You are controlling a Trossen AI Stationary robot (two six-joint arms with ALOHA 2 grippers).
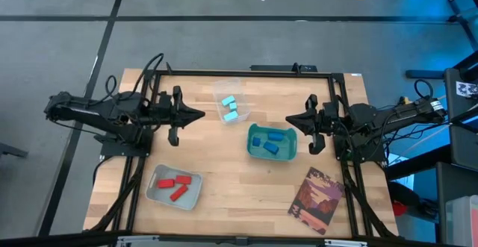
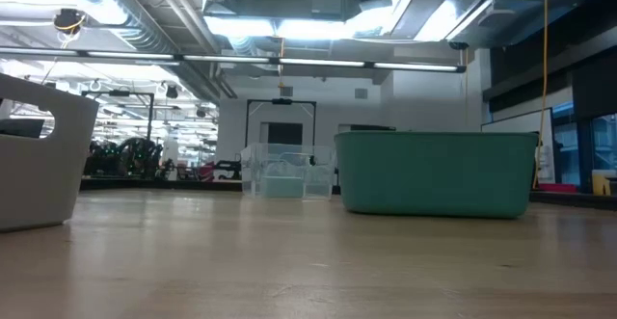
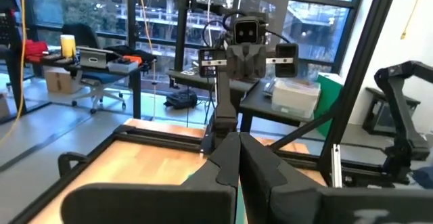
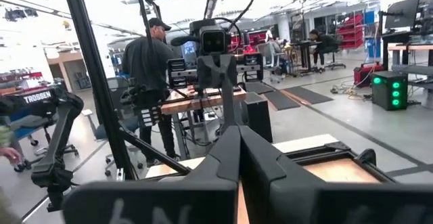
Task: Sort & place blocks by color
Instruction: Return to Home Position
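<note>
Sorting apparently complete: light cyan blocks (image 1: 230,107) in clear plastic tub (image 1: 223,86), darker blue blocks (image 1: 270,141) in teal bin (image 1: 250,141), red blocks (image 1: 175,186) in grey tray (image 1: 194,195); left gripper (image 1: 200,113) and right gripper (image 1: 288,118) parked apart, each pressed together, empty.

My dark six-joint left arm (image 1: 97,113) sits folded at the left-centre of the overhead frame, its dark two-finger left gripper (image 1: 200,114) pointing toward the frame's middle. My dark six-joint right arm (image 1: 381,116) mirrors it at right-centre, its dark two-finger right gripper (image 1: 290,119) pointing left. On the wrist cameras I see the left fingers (image 3: 223,164) and the right fingers (image 4: 226,158) pressed together, tip to tip.
</note>
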